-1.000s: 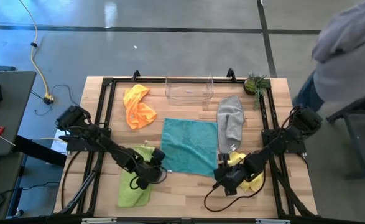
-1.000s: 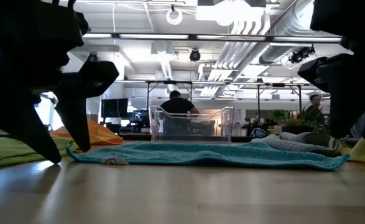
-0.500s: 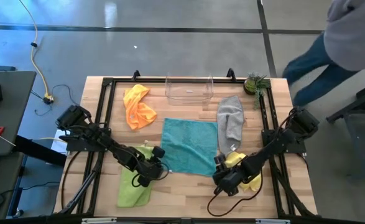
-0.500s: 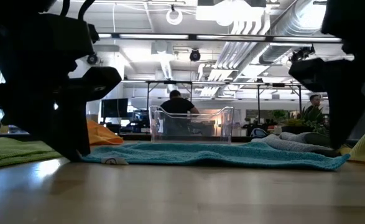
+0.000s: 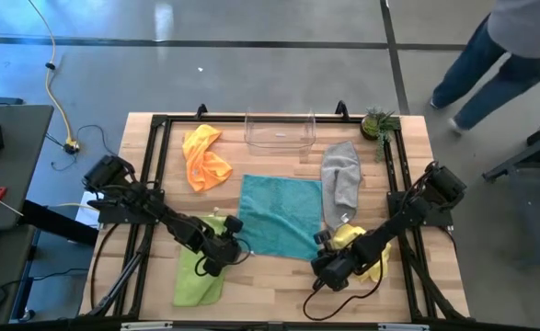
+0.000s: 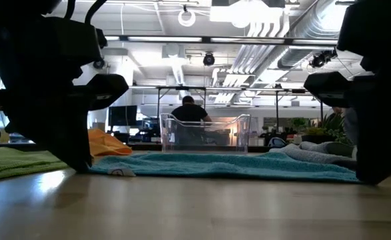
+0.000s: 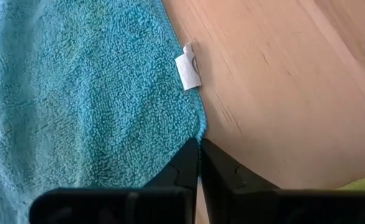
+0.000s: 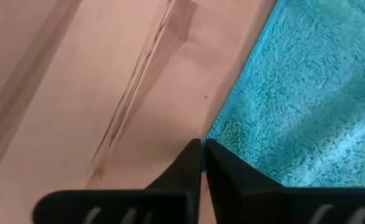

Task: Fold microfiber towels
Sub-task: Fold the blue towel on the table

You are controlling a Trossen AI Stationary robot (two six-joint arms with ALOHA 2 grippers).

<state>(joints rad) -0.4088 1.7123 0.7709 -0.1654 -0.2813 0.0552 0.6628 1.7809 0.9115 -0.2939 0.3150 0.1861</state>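
Five towels lie on the table [image 5: 279,276]: from left to right, lime [image 5: 199,276], orange [image 5: 205,158], teal [image 5: 281,216], grey [image 5: 341,179] and yellow [image 5: 360,253]. The teal one is spread flat in the middle, which reads as the one being folded now. The left gripper [image 7: 199,147] is down at its near left corner, jaws pressed together with the corner's edge pinched at their tips, just past the white tag [image 7: 188,67]. The right gripper [image 8: 203,148] is closed the same way on the near right corner, the cloth's edge running right to its tips. Pinching both near corners would let the arms carry that edge over toward the far side. A bin [image 5: 280,130] stands beyond the teal towel.
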